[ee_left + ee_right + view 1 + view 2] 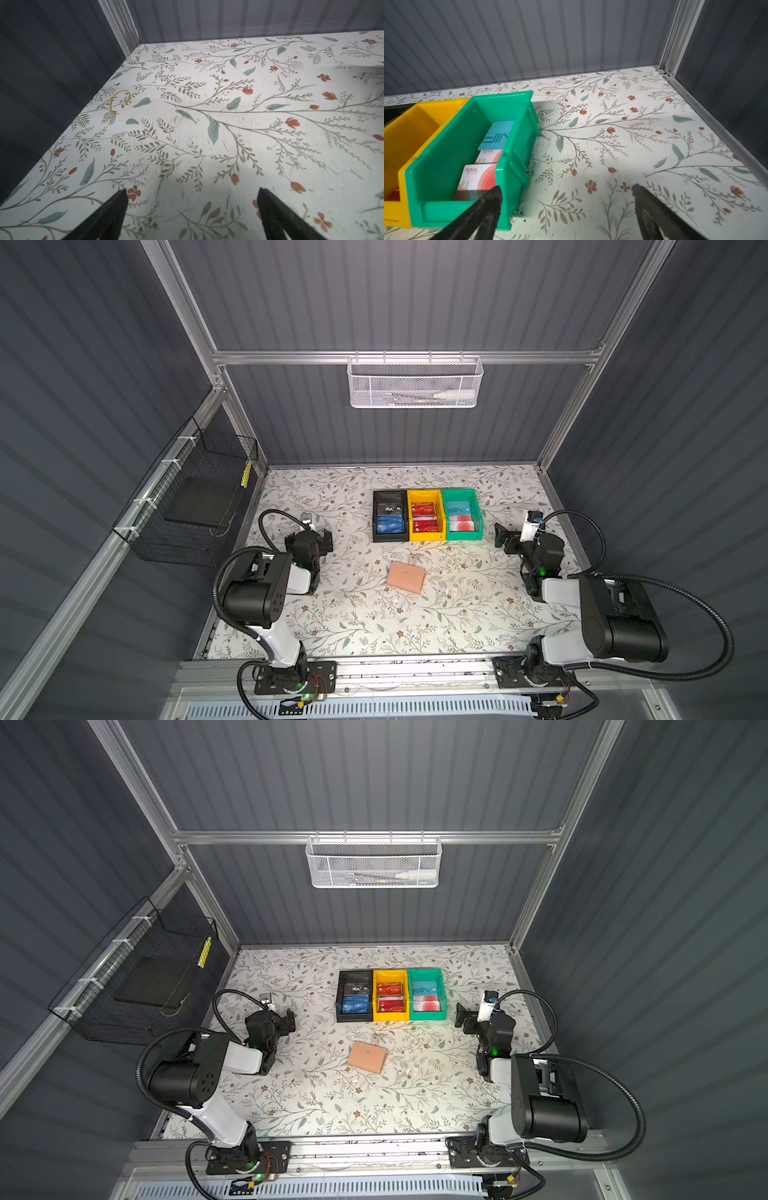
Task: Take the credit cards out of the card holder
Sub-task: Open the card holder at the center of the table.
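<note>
The left hand (192,192) is wide open and holds nothing. It hangs low over the flowery counter (457,614). A thin yellow loop (119,101) lies on the counter ahead of it.

The pink card holder (406,576) lies flat and folded shut between the two hands, well apart from both. I cannot tell what is inside it.

Farther back from the hands, three bins stand in a row, touching. The black bin (376,514) has a blue card (390,524) in it. The yellow bin (424,493) has red cards (424,524). The green bin (459,492) has pale cards with red circles (461,526).

The right hand (566,187) is wide open too and holds nothing. The green bin is near it, on its left.
</note>
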